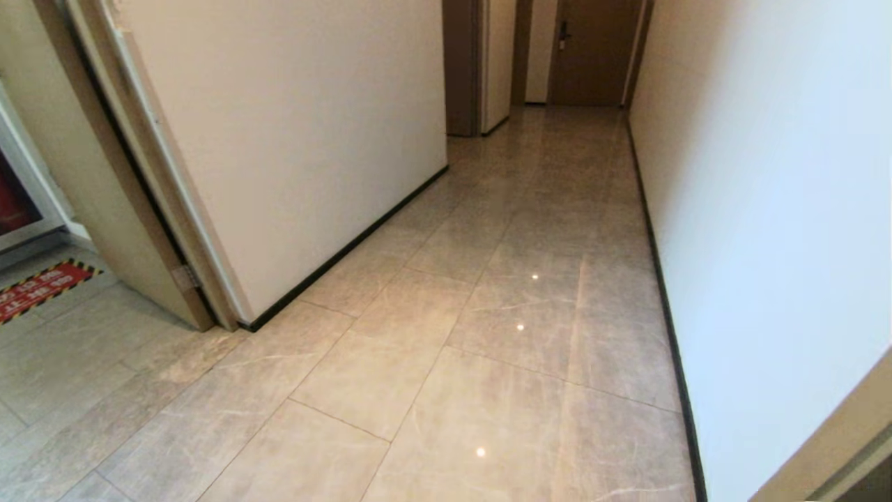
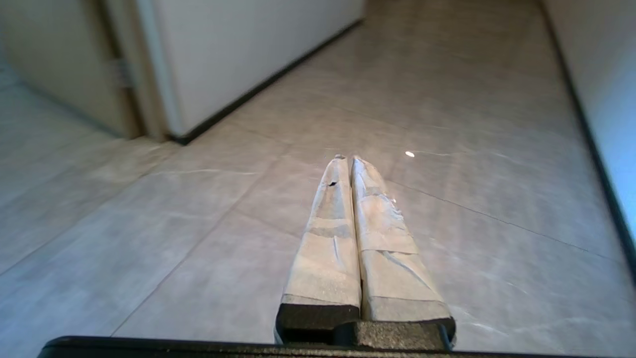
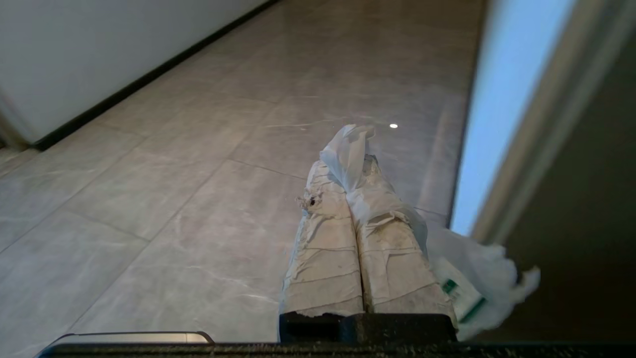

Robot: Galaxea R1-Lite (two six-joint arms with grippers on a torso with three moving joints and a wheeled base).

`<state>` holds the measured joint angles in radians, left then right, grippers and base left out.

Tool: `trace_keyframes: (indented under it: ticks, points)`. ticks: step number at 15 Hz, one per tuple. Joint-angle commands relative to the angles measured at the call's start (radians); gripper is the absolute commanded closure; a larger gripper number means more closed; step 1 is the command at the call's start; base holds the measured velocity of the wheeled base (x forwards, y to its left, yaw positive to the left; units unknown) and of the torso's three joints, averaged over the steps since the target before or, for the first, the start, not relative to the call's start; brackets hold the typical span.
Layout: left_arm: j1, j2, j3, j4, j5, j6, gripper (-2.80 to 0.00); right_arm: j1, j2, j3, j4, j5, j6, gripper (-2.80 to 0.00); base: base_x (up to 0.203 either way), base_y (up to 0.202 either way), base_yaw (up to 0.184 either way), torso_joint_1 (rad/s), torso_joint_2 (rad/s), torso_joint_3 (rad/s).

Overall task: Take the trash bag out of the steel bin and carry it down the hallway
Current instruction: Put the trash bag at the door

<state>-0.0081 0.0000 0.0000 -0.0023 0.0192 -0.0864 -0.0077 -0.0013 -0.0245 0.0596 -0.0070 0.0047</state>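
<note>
- The trash bag is pinched between the taped fingers of the right claw; a twisted white strip of it stands out past the fingertips, and the rest of the thin white plastic hangs crumpled beside and below the fingers, toward the wall on the robot's right.
- A small item with green print is seen through the hanging plastic; what it is cannot be told.
- The right claw is closed tight on the bag, with both fingers pressed together along their length.
- The left claw is closed as well, finger against finger, and nothing is held in it; it is pointed out over the floor.
- Neither arm appears in the head view.
- The hallway is shown ahead: glossy beige tiles, off-white walls with black baseboards, and a brown door at the far end.
- An open doorway lies to the left, with a red floor marking edged in yellow and black stripes.
</note>
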Motion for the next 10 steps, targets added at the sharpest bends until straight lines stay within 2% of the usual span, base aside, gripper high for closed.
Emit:
trace_keyframes:
  ticks: [1,2,10]
  points:
    - [0.0,0.0,0.0,-0.001,0.001,-0.001,0.0,0.0,0.0,0.0,0.0,0.001,0.0,0.0,-0.001,0.01,-0.129,0.003,0.0,-0.001]
    - [0.0,0.0,0.0,-0.001,0.001,-0.001,0.0,0.0,0.0,0.0,0.0,0.001,0.0,0.0,-0.001,0.006,-0.084,0.003,0.01,0.003]
    - [0.0,0.0,0.0,0.0,0.001,0.0,0.0,0.0,0.0,0.001,-0.001,0.001,-0.002,0.0,0.0,0.0,0.0,0.0,0.0,0.0]
